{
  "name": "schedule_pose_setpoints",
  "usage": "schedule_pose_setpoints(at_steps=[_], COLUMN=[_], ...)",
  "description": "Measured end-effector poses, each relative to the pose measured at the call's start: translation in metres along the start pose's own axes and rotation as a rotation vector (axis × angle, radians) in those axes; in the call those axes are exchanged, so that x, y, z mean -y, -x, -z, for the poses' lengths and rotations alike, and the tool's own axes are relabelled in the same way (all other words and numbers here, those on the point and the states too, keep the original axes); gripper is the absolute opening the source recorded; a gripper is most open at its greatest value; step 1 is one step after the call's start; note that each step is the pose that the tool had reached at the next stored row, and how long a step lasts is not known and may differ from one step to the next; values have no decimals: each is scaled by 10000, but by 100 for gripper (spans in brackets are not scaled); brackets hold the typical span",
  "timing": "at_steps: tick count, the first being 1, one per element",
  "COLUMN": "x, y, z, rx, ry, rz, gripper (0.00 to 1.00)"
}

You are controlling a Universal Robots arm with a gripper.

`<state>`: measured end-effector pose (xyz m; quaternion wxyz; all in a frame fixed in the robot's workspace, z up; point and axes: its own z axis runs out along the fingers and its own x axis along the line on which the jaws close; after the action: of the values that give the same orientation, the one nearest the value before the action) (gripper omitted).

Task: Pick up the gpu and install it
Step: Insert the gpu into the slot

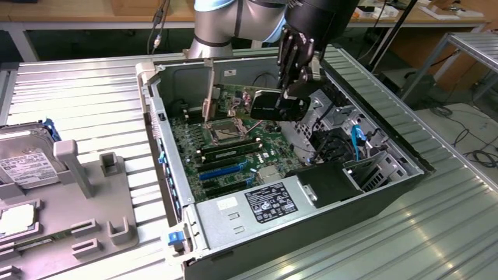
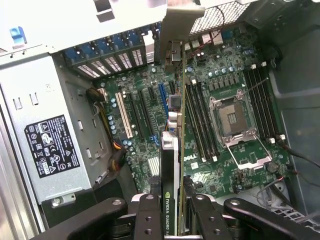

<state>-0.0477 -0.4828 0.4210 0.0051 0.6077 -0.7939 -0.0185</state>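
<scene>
Gpu (image 2: 169, 165) held on edge, clamped in claw (image 2: 173, 220), over motherboard (image 2: 215, 172) inside open case (image 1: 389, 146); seating not seen. Risks judged: blue slot (image 2: 162, 97) missed through misalignment; bracket (image 1: 209, 81) snagged on case wall; card tilted in the grip.

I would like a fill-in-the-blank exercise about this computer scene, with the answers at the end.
The jaws are shut on the gpu, held above the ___. The processor socket is ___. The hard drive lies outside the case, at the exterior view's ___ edge.
Missing words: motherboard; empty; left.
</scene>
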Motion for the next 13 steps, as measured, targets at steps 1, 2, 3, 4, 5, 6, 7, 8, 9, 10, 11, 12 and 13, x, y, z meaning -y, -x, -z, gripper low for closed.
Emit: schedule_pose_setpoints(at_steps=[1, 2, 3, 4, 5, 6, 7, 8, 9, 10, 11, 12, 13], x=[0, 0, 0, 0, 0, 0, 0, 0, 0, 0, 0, 0, 0], y=[0, 0, 0, 0, 0, 0, 0, 0, 0, 0, 0, 0, 0], z=[0, 0, 0, 0, 0, 0, 0, 0, 0, 0, 0, 0, 0], rx=[-1, -5, -7, -10, -12, -19, -23, -28, -31, -35, -36, -39, -43], ry=[1, 2, 3, 4, 5, 8, 9, 11, 12, 14, 14, 15, 17], rz=[65, 145, 198, 281, 368, 546, 661, 793, 880, 964, 1019, 1094, 1207], gripper=[27, 27, 27, 27, 27, 27, 27, 27, 27, 27, 27, 27, 27])
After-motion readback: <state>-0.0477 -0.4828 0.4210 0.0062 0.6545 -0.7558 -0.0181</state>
